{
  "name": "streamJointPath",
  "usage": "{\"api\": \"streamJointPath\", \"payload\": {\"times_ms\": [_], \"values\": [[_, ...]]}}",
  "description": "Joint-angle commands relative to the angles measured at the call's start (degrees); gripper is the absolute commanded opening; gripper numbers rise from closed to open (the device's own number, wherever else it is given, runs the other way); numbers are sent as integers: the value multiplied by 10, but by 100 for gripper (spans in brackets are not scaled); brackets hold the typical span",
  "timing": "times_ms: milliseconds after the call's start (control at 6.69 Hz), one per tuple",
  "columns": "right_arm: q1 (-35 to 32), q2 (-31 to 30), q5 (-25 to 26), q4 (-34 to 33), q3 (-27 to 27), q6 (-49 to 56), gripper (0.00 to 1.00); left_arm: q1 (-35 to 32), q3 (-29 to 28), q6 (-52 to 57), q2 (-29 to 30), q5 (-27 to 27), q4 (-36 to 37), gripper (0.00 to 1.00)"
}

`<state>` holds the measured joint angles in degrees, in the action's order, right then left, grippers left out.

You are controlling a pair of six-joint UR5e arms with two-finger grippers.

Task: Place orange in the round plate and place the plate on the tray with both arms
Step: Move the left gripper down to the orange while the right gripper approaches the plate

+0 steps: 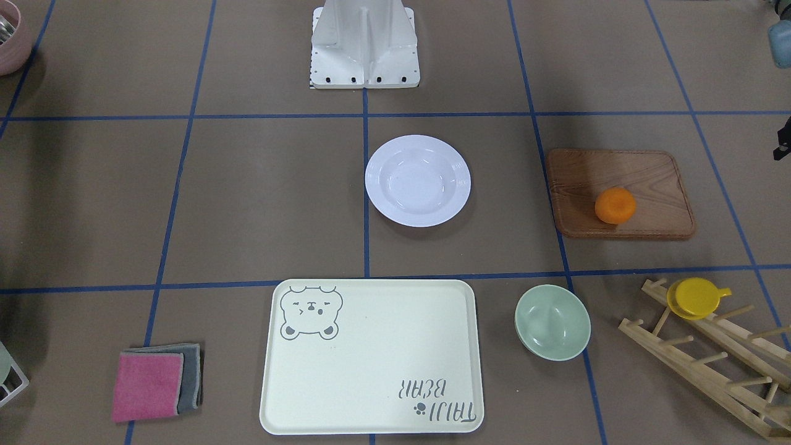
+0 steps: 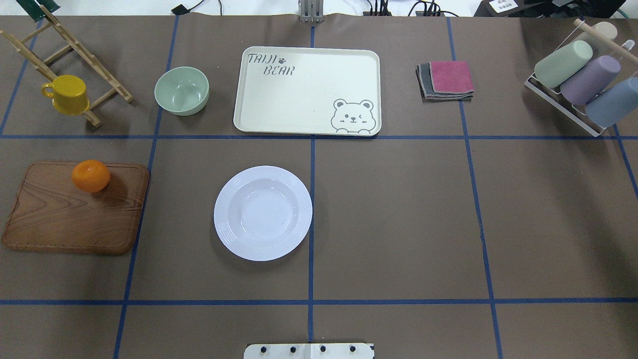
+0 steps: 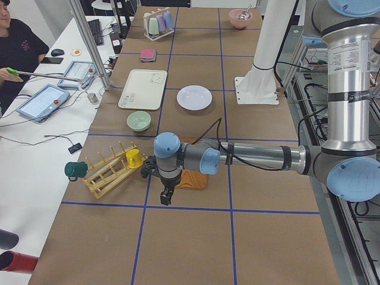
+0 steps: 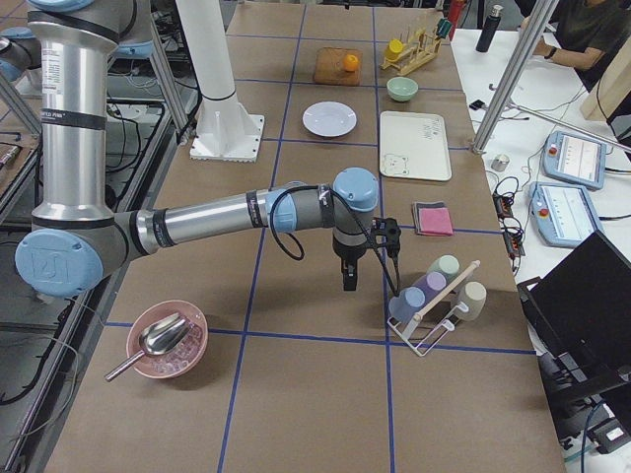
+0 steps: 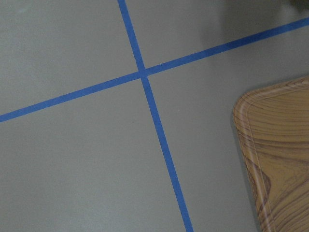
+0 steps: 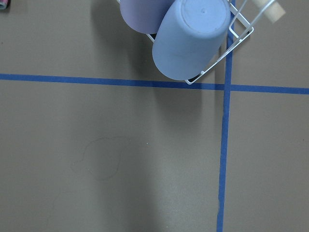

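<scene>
The orange [image 2: 90,175] lies on the far part of a brown wooden board [image 2: 75,209] at the table's left. The round plate [image 2: 262,213] sits empty near the middle, and the cream tray [image 2: 306,92] lies empty beyond it. My left gripper [image 3: 165,196] hangs fingers-down above the table past the board's outer end; the left wrist view shows only a corner of the board [image 5: 275,154]. My right gripper [image 4: 348,279] hangs over bare table beside the cup rack [image 4: 434,301]. I cannot tell whether either gripper is open or shut.
A pale-green bowl [image 2: 181,90] stands left of the tray. A yellow cup [image 2: 67,93] hangs on a wooden rack [image 2: 75,60] at far left. Folded cloths [image 2: 446,80] lie right of the tray. A pink bowl with a scoop [image 4: 166,340] sits at the right end.
</scene>
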<state>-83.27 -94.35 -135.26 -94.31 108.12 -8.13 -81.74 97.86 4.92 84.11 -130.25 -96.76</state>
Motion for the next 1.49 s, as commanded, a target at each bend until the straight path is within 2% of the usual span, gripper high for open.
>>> {"api": "streamJointPath", "payload": {"times_ms": [0,299,448,598,747,897,1046,1195,1345], "values": [[3,9,-5,0,0,-1,100,0,5,-6,-5,-1,0,98],[34,56,-112,1,7,-8,100,3,20,-66,-3,-2,0,98],[51,93,-141,1,10,-27,100,3,40,-110,0,-3,0,98],[79,106,-186,-1,4,-123,100,6,52,-160,6,-32,-1,98],[130,149,-204,33,3,-167,100,10,54,-181,10,-47,-15,98],[166,155,-205,122,-3,-259,100,35,54,-251,22,-50,-43,98],[210,163,-195,238,-11,-394,100,73,53,-308,24,-47,-79,98],[238,176,-156,375,-45,-544,100,93,53,-340,25,-44,-95,98],[304,189,-47,520,-64,-696,100,107,53,-360,36,-43,-96,98]]}}
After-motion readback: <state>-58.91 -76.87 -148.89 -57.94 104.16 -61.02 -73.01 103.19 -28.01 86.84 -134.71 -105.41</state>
